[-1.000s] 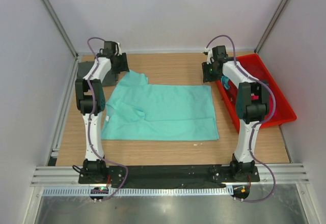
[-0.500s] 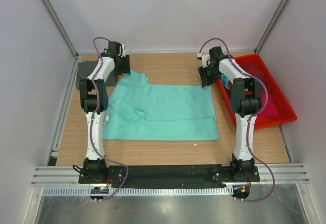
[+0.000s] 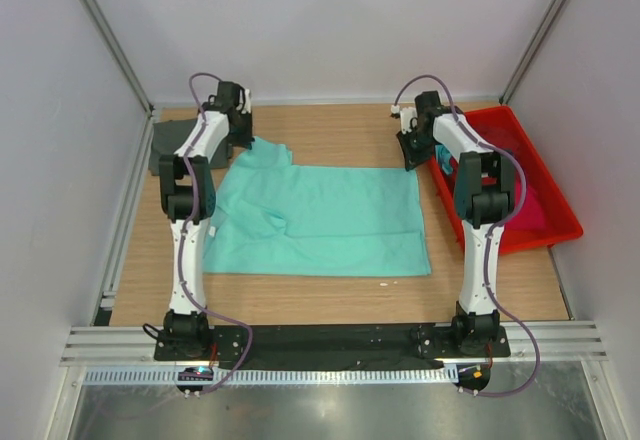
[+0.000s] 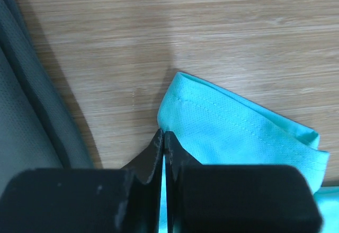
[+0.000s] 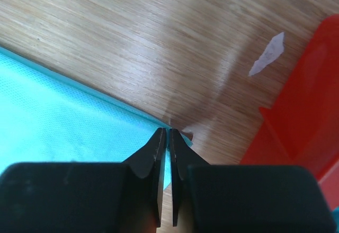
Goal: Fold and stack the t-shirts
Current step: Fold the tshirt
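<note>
Since a second ago, both arms have been lowered, and their pincers have been closing. The mint green t-shirt (image 3: 340, 222) is spread flat in the middle of the wooden table (image 3: 330, 295). Its long axis runs left to right, with the sleeved end turned left and the straight hem right. At its far left corner, the left gripper (image 4: 163, 133) is clamped on the sleeve's hemmed edge. At the far right corner, the right gripper (image 5: 165, 131) is closing on the cloth's tip. A dark grey t-shirt (image 3: 165, 148) is seen at the far left, and a red tray (image 3: 545, 175) at the right.
</note>
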You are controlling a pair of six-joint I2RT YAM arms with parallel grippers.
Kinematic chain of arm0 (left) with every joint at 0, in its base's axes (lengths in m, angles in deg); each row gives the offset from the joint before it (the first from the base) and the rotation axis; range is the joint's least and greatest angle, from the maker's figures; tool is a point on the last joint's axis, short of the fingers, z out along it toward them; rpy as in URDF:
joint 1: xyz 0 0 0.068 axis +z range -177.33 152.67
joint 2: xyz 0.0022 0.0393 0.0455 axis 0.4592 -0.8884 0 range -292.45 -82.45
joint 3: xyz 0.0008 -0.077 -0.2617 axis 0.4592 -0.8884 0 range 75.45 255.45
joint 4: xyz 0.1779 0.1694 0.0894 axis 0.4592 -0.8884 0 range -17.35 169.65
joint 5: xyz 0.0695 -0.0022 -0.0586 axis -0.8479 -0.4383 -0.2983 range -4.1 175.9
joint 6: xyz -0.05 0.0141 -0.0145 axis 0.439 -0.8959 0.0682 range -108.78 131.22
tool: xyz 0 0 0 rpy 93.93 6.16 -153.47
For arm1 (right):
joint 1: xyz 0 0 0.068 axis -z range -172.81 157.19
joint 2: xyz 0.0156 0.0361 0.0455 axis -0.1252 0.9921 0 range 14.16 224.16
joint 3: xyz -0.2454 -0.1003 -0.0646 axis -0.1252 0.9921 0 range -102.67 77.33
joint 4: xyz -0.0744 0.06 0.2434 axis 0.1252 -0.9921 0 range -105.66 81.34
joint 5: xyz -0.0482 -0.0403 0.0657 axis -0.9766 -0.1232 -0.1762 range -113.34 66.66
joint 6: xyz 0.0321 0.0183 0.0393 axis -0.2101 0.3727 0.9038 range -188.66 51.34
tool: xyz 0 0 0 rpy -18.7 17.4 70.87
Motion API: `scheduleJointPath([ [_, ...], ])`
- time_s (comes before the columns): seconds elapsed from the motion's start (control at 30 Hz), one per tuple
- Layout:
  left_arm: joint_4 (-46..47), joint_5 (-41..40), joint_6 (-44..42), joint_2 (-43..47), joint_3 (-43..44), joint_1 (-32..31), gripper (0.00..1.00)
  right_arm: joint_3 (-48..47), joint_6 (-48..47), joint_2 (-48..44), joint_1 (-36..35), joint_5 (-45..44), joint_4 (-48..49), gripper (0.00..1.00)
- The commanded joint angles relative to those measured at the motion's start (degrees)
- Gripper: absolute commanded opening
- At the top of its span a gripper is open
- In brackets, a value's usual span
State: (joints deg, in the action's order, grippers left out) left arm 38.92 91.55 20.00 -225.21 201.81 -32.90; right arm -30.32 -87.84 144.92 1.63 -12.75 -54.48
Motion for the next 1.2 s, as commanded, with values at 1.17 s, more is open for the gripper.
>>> scheduleJointPath([
  [1.17, 12.25, -7.84, 1.86, 30.07, -26.95, -0.59, 0.0, 28.1, 6.08, -25.55, -3.49, -10.06, 28.85, 0.01],
])
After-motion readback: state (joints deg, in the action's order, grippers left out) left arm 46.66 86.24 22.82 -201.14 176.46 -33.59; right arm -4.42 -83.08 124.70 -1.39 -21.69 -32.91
